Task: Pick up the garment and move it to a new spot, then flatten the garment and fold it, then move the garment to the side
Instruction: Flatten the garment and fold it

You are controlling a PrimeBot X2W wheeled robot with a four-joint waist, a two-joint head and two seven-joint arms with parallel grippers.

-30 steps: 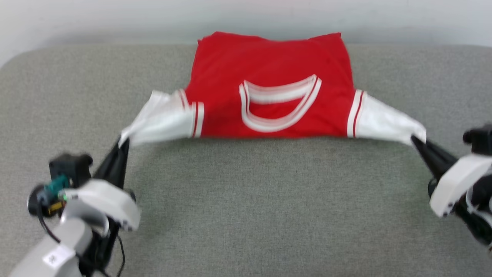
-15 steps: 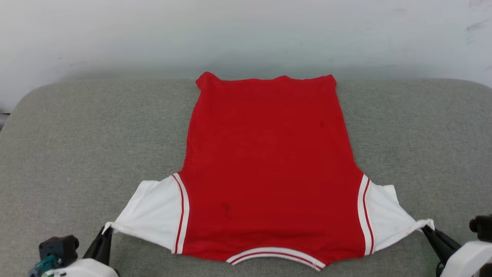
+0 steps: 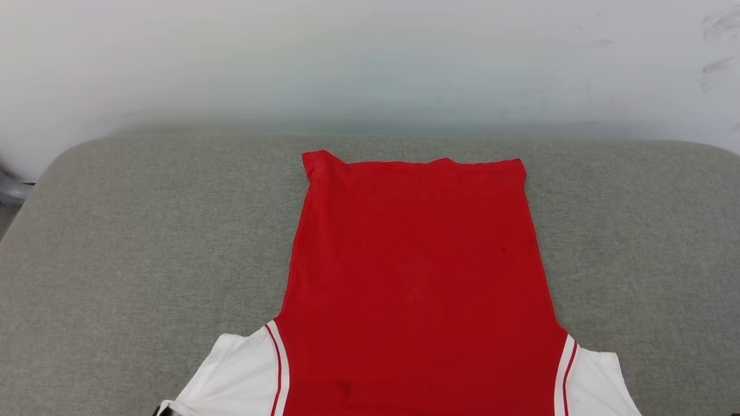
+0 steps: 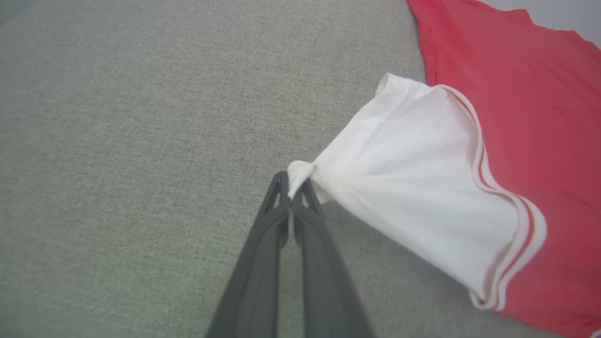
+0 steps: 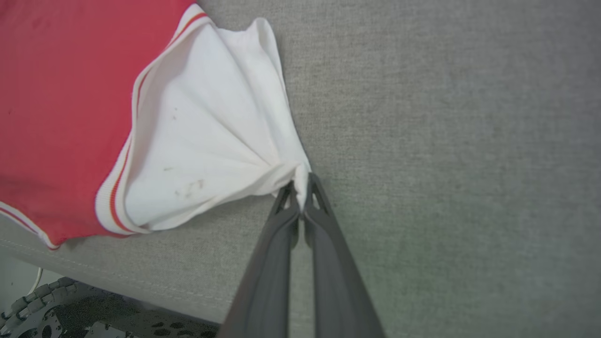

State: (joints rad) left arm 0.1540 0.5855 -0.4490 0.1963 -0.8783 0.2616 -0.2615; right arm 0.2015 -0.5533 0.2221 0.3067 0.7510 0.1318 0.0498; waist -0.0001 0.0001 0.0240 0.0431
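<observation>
Garment [image 3: 416, 277], one, in both left gripper [image 4: 292, 188] and right gripper [image 5: 301, 188].

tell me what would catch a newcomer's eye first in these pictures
The red jersey stands out first, laid lengthwise with no lettering showing, in the middle of the grey cushion. Next come the two dark grippers stretching it sideways. The left gripper is shut on the tip of one white sleeve, and the right gripper on the tip of the other sleeve.

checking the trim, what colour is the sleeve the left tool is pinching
White, with red-and-white striped trim where the sleeve joins the red body. Clearest in the left wrist view.
</observation>
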